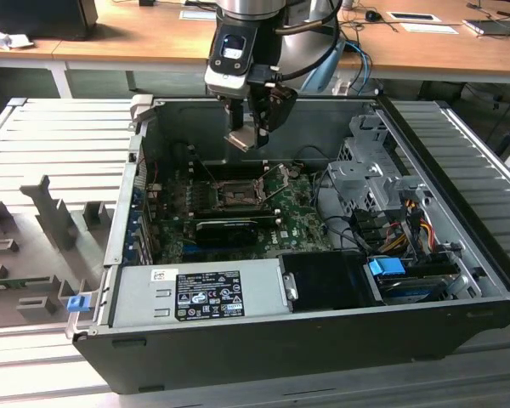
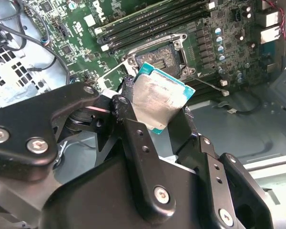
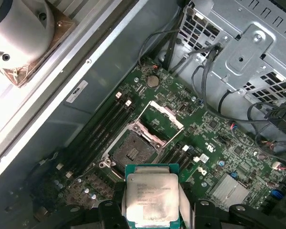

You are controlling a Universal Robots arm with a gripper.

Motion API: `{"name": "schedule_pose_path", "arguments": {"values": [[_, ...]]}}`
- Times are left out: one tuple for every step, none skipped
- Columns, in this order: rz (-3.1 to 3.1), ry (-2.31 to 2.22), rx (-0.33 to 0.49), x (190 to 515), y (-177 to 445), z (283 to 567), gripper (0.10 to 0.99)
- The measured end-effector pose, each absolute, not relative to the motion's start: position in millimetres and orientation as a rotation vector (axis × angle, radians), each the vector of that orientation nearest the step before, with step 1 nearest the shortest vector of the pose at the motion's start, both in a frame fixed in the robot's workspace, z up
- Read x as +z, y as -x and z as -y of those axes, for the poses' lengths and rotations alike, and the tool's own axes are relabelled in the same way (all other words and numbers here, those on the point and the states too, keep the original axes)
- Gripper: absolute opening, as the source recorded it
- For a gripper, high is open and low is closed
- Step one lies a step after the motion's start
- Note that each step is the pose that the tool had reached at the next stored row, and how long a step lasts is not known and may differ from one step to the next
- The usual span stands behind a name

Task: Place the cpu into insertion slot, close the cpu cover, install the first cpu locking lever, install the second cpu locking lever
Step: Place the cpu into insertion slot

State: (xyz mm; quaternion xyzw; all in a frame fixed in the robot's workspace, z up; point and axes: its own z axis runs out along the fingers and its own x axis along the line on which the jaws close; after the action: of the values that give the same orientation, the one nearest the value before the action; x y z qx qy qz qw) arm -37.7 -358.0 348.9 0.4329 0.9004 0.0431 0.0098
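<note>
The gripper (image 2: 157, 114) grips the cpu (image 3: 152, 198) above the middle of the motherboard (image 3: 214, 128): best keep it level, corners squared to the open socket (image 3: 132, 150)

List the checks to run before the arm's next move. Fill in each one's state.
1. Grip on cpu: ok. The gripper is shut on two opposite edges, metal top facing up.
2. Socket bare: ok. It shows dark with nothing lying in it.
3. Cover open: ok. It stands raised off the socket.
4. Levers clear: ok. In the second wrist view they lie swung out to the socket's sides.
5. Cpu lined up with the socket: cannot tell. The exterior view shows it hanging above the board.
6. Cpu corner orientation: cannot tell.
</note>
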Motion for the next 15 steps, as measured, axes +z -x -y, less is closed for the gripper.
{"name": "schedule_pose_path", "arguments": {"values": [[-2.805, -1.363, 0.134, 348.9, 37.8, 358.0, 0.529], [-2.802, -1.368, 0.134, 348.8, 37.7, 358.0, 0.529], [-2.799, -1.375, 0.134, 348.8, 37.7, 358.0, 0.529], [-2.796, -1.381, 0.134, 348.8, 37.7, 358.0, 0.529], [-2.793, -1.387, 0.134, 348.8, 37.8, 358.0, 0.529], [-2.786, -1.399, 0.134, 348.7, 37.7, 358.0, 0.529], [-2.783, -1.404, 0.134, 348.7, 37.7, 358.0, 0.529], [-2.78, -1.411, 0.134, 348.6, 37.7, 358.0, 0.529], [-2.773, -1.423, 0.134, 348.6, 37.7, 358.0, 0.529], [-2.768, -1.433, 0.133, 348.5, 37.7, 358.0, 0.529], [-2.759, -1.449, 0.133, 348.4, 37.8, 358.0, 0.529], [-2.746, -1.472, 0.133, 348.2, 37.8, 358.0, 0.529], [-2.737, -1.487, 0.133, 348.2, 37.8, 358.0, 0.529], [-2.726, -1.506, 0.132, 348.1, 37.8, 358.0, 0.529], [-2.719, -1.518, 0.132, 348.0, 37.8, 358.0, 0.529]]}}
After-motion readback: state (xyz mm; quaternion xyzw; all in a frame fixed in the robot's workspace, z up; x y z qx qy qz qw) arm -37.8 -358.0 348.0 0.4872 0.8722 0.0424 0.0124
